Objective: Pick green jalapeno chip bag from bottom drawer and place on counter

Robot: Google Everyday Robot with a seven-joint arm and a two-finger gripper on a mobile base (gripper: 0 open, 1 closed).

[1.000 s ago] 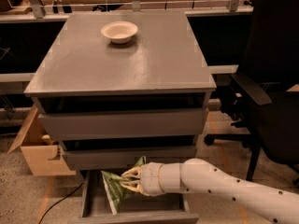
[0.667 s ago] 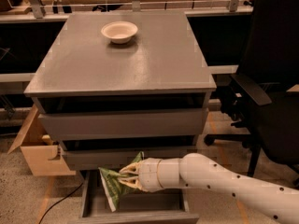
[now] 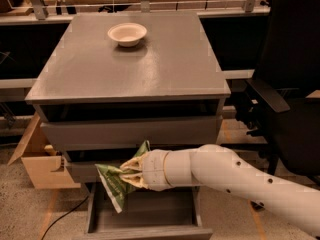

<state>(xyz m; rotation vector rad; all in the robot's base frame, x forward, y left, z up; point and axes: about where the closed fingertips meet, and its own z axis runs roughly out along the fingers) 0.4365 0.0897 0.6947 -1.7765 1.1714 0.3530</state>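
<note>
The green jalapeno chip bag (image 3: 114, 183) is a crinkled green foil bag held in the air in front of the middle drawer, above the open bottom drawer (image 3: 145, 219). My gripper (image 3: 126, 174) is shut on the bag's right side, at the end of the white arm that reaches in from the lower right. The bag hangs down to the left of the fingers. The bottom drawer is pulled out and its grey floor shows. The grey counter (image 3: 165, 64) lies above, well over the bag.
A white bowl (image 3: 127, 34) stands on the counter at the back left. A black office chair (image 3: 290, 99) stands close on the right. An open cardboard box (image 3: 40, 159) sits on the floor to the left of the cabinet, with a cable beside it.
My gripper has lifted the bag up out of the bottom drawer, and it now hangs higher, in front of the middle drawer.
</note>
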